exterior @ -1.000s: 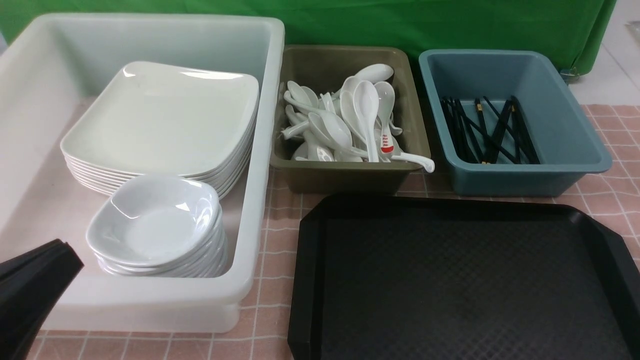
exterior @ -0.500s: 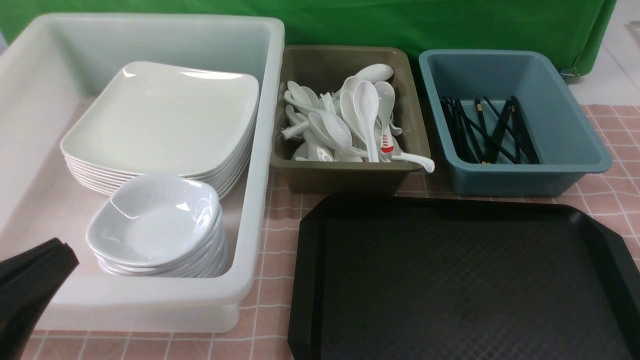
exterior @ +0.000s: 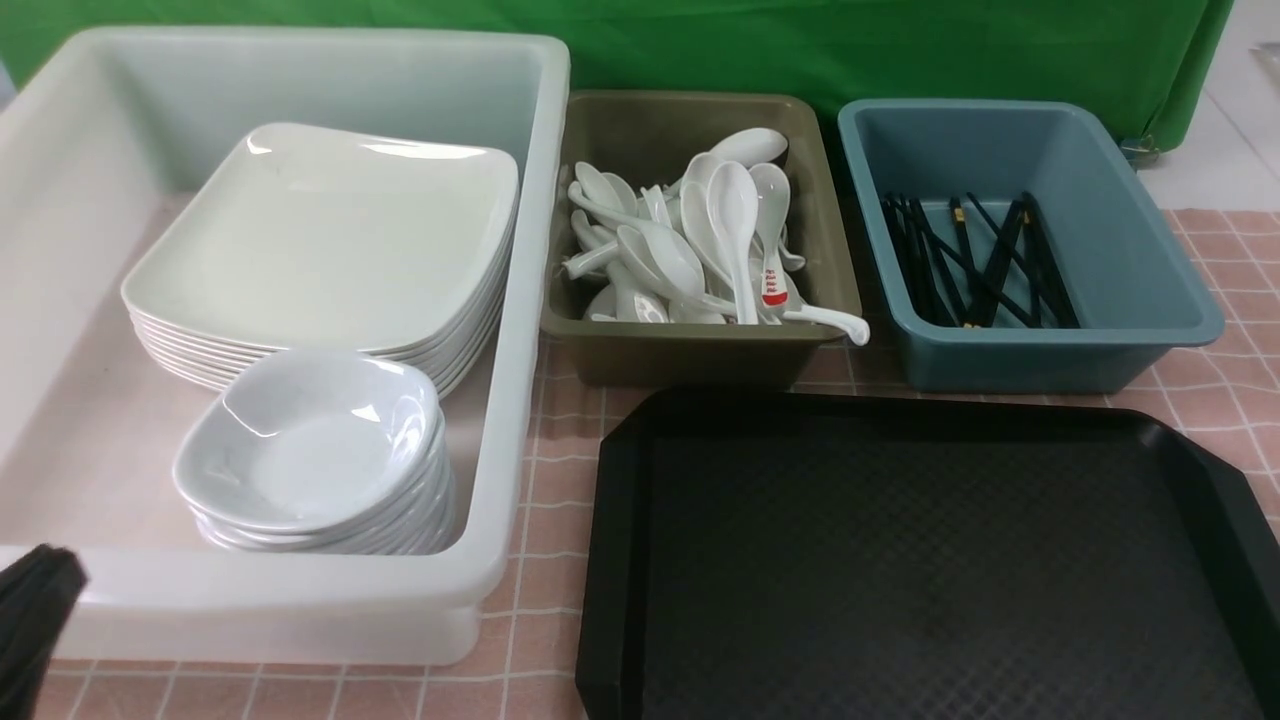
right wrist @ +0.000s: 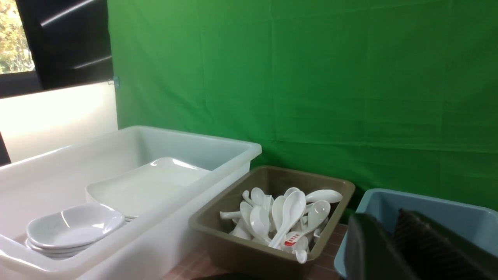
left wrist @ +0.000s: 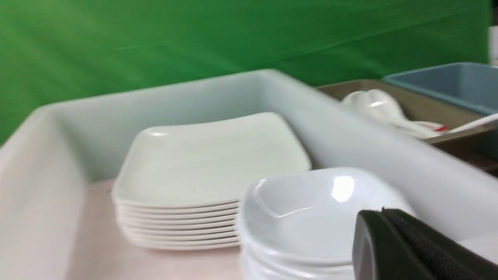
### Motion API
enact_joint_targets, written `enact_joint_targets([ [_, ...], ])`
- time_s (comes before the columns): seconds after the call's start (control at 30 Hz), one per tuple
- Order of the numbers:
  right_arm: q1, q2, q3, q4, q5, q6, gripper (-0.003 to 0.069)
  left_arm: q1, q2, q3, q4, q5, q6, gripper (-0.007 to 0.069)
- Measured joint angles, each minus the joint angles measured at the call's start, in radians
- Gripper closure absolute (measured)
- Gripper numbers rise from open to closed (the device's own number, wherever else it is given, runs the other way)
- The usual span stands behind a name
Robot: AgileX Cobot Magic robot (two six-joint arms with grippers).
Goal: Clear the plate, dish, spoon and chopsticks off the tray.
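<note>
Plates (exterior: 330, 235) sit stacked in the white bin (exterior: 530, 300), beyond the closed left tool (exterior: 35, 600) — tray (exterior: 900, 560) right; right tool (right wrist: 389, 249) slightly parted.

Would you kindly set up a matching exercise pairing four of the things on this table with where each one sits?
Things:
1. plates
2. spoons
3. chopsticks
4. tray

Places:
A. in the blue bin
B. on the checked cloth, nearest the robot
C. stacked in the white tub
D. piled in the olive bin

Pairs: 1-C, 2-D, 3-A, 4-B
</note>
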Motion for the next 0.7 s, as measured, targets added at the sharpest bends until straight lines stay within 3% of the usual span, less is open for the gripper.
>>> enact_joint_targets([
  [0.13,0.000,0.000,0.001,0.000,0.001,0.000,0.0491,0.079,-0.031,0.026,0.000,0.046,0.000,0.0624],
  [0.3,0.000,-0.001,0.001,-0.001,0.003,0.000,0.0491,0.089,-0.032,0.029,0.000,0.156,0.020,0.0624],
  [0.7,0.000,-0.001,0.001,-0.001,0.006,0.000,0.0491,0.134,-0.032,0.029,0.000,0.163,0.037,0.0624],
])
